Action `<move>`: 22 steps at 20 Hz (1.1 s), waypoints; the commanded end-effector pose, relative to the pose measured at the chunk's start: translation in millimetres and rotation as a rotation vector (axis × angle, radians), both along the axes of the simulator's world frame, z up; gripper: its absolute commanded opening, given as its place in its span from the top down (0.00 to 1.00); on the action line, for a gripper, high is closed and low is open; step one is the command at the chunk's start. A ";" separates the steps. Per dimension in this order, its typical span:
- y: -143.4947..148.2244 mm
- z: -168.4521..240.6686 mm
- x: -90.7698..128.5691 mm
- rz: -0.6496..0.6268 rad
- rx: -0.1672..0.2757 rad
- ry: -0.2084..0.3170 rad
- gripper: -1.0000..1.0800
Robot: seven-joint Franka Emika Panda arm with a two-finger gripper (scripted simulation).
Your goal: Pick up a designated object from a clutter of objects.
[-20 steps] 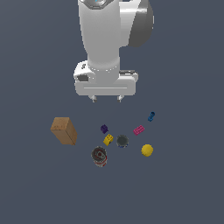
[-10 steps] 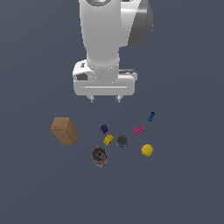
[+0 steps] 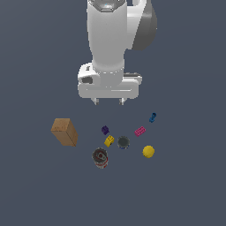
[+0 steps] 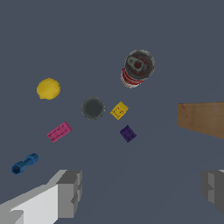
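the small blue bolt-like piece [image 3: 152, 117] is seen lying on the dark floor [image 3: 190, 185], off to the exterior view's right of the gripper [image 3: 108, 101] and apart from it. the gripper is held above the clutter with its jaws spread wide and nothing between them. in the wrist view the blue piece [image 4: 24, 163] is shown beside one grey finger [image 4: 70, 194], outside the gap. both views reveal the red can's [image 4: 136, 68] top and the dark cup [image 4: 92, 108] as round; whether the cup is hollow is hard to judge. the magenta brick [image 3: 140, 131] lies nearest the blue piece, not touching, with bare floor around it.
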State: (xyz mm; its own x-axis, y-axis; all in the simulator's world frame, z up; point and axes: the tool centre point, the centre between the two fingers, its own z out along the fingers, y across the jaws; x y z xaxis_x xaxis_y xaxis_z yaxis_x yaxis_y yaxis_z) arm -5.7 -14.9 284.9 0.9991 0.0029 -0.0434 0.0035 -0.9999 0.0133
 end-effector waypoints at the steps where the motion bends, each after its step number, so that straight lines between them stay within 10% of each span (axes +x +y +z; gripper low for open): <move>1: 7.8 -6.0 0.2 -0.011 -0.003 -0.001 0.04; 22: 137.2 -102.6 -25.1 -0.200 -0.029 -0.033 0.04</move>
State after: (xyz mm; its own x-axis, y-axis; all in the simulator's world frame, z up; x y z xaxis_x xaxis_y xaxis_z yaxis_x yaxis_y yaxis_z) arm -26.7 112.0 189.8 0.9834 -0.1813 -0.0114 -0.1807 -0.9827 0.0393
